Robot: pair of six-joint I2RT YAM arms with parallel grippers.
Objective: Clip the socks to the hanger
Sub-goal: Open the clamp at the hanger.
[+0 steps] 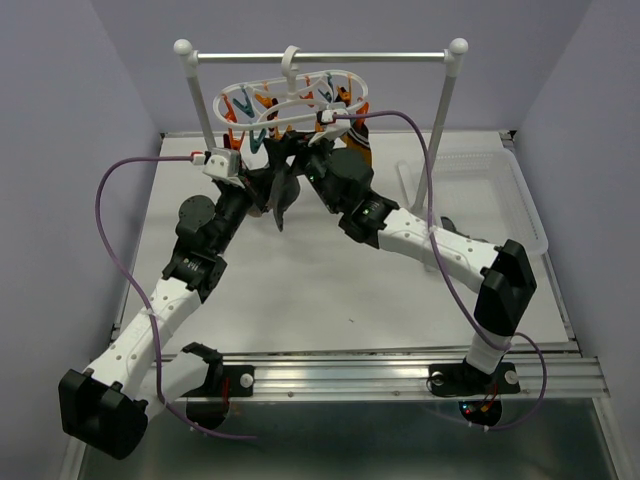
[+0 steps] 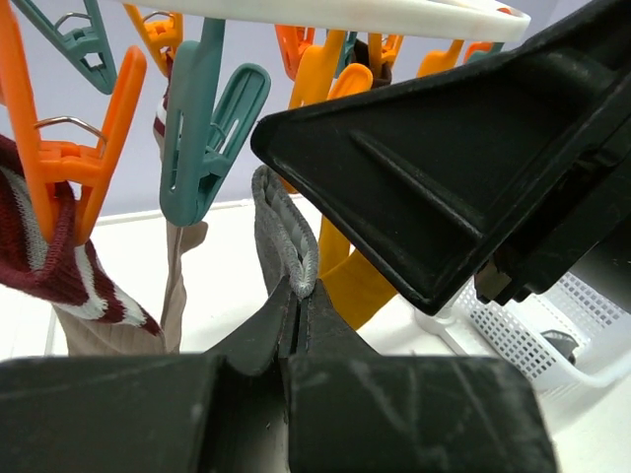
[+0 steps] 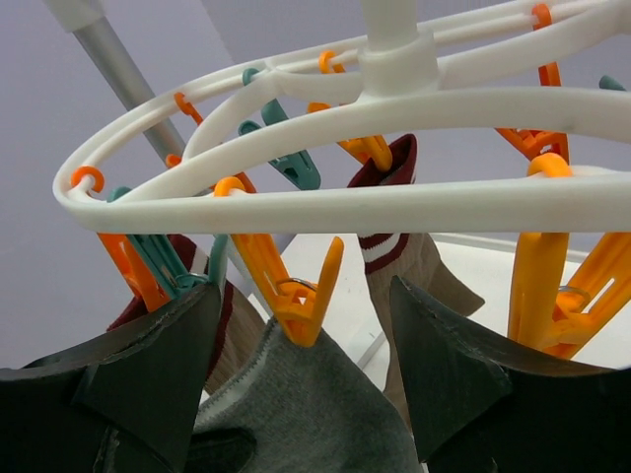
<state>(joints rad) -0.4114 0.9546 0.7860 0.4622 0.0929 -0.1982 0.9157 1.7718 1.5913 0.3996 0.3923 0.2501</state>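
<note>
While the left claw (image 2: 298,304) is clenched on the cuff of the grey sock (image 2: 278,219) just beneath the hanger (image 3: 296,207) and the right claw (image 3: 304,296) stands released astride an orange clip (image 3: 298,315), the right should pinch the clip's handles fully before the cuff is fed squarely in.

i can't read any text, label, brand or number in any of my three views. there's a small pale mark on a joint of the left arm (image 1: 170,300) and another on the right arm (image 1: 440,250), but both are too small for me to make out.
</note>
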